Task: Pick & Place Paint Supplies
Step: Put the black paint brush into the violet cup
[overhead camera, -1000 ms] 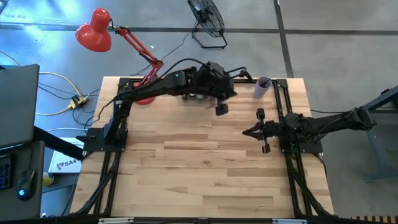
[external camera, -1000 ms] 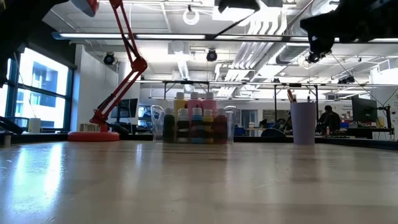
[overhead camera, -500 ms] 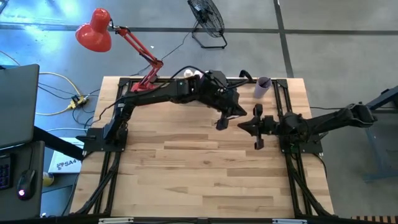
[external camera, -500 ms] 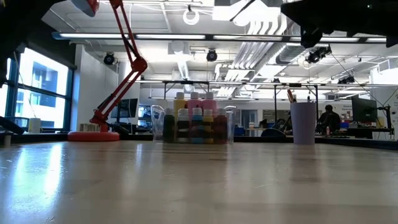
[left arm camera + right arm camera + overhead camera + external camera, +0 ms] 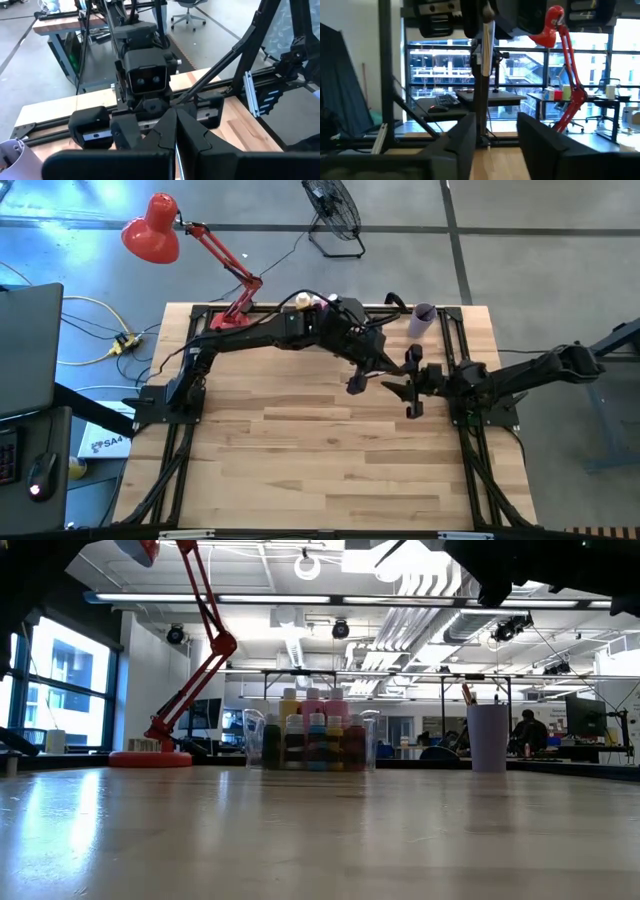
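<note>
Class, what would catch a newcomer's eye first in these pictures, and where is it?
The two arms meeting over the table's middle: the left gripper, shut on a brush, holds it in front of the open right gripper. Next come the red lamp at the far left corner and the bin of bottles at the far edge.

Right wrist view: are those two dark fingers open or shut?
Open. The right gripper's fingers stand apart, with the table showing between them; a thin paintbrush hangs upright beyond the gap.

Left gripper [image 5: 357, 383] carried paintbrush [image 5: 484, 75] to right gripper [image 5: 398, 387]
</note>
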Tool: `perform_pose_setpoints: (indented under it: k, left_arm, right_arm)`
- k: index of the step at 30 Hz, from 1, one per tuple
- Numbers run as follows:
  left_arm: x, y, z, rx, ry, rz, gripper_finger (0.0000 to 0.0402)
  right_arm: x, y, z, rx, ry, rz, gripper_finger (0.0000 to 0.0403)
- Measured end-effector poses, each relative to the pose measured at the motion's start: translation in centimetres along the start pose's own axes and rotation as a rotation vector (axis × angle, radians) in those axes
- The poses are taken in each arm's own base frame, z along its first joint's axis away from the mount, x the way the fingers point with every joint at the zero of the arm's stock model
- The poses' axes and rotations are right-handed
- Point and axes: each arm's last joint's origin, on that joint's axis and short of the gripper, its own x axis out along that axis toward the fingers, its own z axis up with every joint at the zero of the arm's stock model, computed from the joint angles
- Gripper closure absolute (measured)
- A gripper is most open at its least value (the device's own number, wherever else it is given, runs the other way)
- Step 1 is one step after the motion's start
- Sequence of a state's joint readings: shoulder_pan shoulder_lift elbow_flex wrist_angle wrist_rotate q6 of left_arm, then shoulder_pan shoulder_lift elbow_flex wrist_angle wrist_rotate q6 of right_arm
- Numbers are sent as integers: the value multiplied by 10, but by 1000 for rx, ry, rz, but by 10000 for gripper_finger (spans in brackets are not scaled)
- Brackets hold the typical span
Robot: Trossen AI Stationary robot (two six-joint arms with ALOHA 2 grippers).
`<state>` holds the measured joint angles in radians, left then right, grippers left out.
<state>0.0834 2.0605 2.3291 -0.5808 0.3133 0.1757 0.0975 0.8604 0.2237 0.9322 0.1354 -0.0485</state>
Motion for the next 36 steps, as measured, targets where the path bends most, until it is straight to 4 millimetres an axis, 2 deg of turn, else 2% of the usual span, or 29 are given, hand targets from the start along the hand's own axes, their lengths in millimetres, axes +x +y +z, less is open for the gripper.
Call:
perform_pose_setpoints:
  k: [4,7,14,24,30,36]
  left_arm:
    - [0,0,0,1,-3,2,401]
    - [0,1,0,1,-3,2,401]
    - [0,1,0,2,-3,2,401]
    - [0,0,-1,-3,7,0,401]
    - [0,0,-3,-10,29,-1,401]
    - [0,0,-3,-10,29,10,401]
  right_arm:
    - [4,0,-3,2,-16,-15,231]
    - [7,1,-4,6,-45,-14,214]
    - [12,2,-4,9,-83,27,210]
    - [36,3,7,-4,-80,17,211]
    - [38,0,7,-8,-82,4,238]
    - [38,1,7,-9,-81,26,312]
